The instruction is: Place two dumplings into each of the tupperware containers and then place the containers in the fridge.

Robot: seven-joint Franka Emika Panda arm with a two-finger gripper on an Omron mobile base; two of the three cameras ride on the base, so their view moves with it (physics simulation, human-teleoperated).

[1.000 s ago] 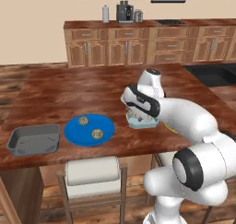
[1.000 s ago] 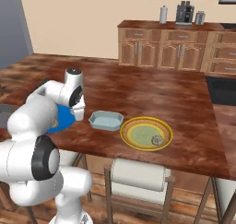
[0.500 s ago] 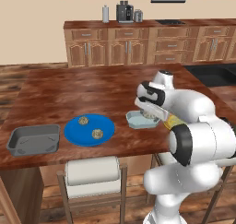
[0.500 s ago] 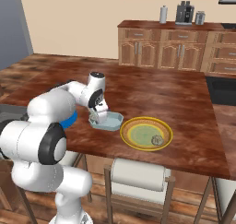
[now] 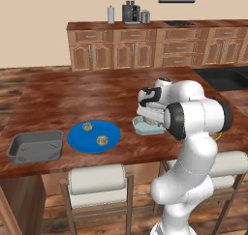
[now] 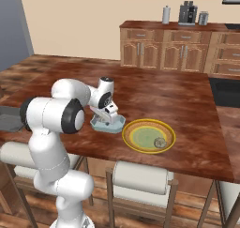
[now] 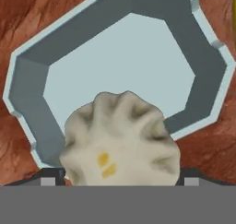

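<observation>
Wooden cabinets line the back of a rendered kitchen, and in front of them a glossy red-brown desk (image 5: 72,96) carries everything in play. Over its near right part the white arm bends low so its hand (image 5: 151,114) hangs just above the small pale blue container (image 5: 146,128), a shallow tub with cut-off corners and a smooth, bare floor. Seen from the hand, a pleated, cream-coloured dumpling (image 7: 120,142) sits between the finger tips, directly over the tub, apparently so it can drop inside; the fingers stand wide on either side, though whether they grip it or have let go is hard to tell. To the left a round bright blue plate (image 5: 77,137) holds two more speckled dumplings (image 5: 87,126). Further left the dark grey rectangular container (image 5: 35,147) waits near the desk's edge. Right of the tub lies a yellow-green plate (image 6: 149,136) with one small lump (image 6: 160,142).
</observation>
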